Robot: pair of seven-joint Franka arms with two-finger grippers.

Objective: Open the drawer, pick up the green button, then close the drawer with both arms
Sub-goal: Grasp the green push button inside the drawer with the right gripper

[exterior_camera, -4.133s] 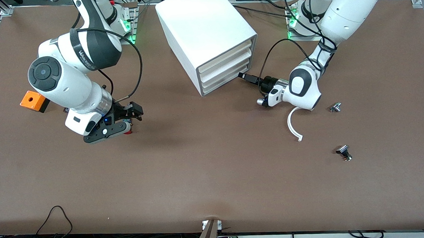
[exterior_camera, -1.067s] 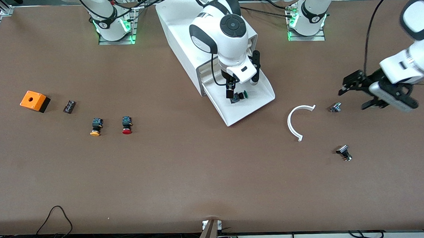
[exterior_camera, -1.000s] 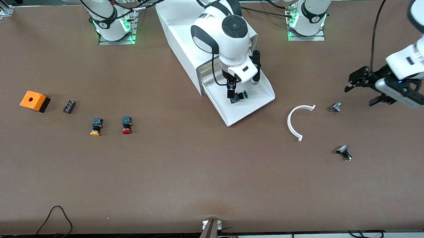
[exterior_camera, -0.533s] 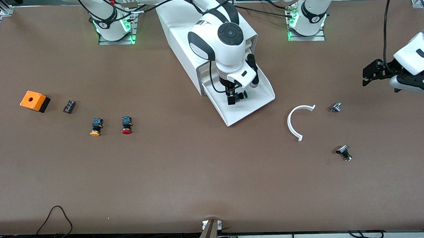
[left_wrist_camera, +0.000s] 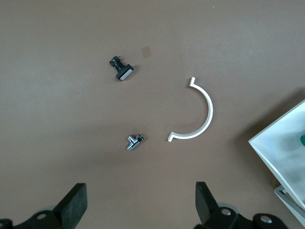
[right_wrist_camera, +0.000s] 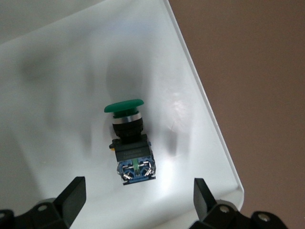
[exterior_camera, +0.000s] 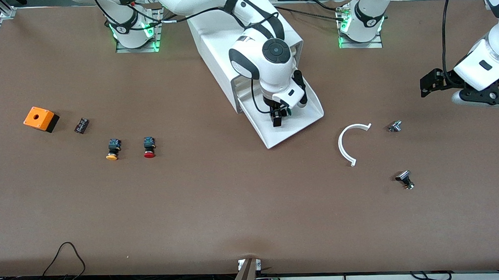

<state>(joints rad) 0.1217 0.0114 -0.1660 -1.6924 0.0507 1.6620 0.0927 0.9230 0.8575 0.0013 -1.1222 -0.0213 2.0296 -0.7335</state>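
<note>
The lowest drawer (exterior_camera: 305,112) of the white cabinet (exterior_camera: 236,31) stands pulled out. The green-capped button (right_wrist_camera: 129,143) lies on its side in the drawer tray (right_wrist_camera: 57,71). In the front view the gripper hides it except for a bit of green (exterior_camera: 288,111). My right gripper (exterior_camera: 279,117) is open and hangs just above the button, its fingers on either side of the blue end (right_wrist_camera: 138,198). My left gripper (exterior_camera: 430,86) is open and empty over the table's left-arm end, also shown in the left wrist view (left_wrist_camera: 141,205).
A white curved piece (exterior_camera: 364,127), a small metal part (exterior_camera: 394,126) and a black part (exterior_camera: 405,179) lie toward the left arm's end. A red button (exterior_camera: 149,147), a yellow button (exterior_camera: 112,149), a small black part (exterior_camera: 81,125) and an orange box (exterior_camera: 40,118) lie toward the right arm's end.
The drawer, shut four seconds ago, stands open. In the last second my right gripper has come down over the button. My left gripper has drawn away from the small metal part.
</note>
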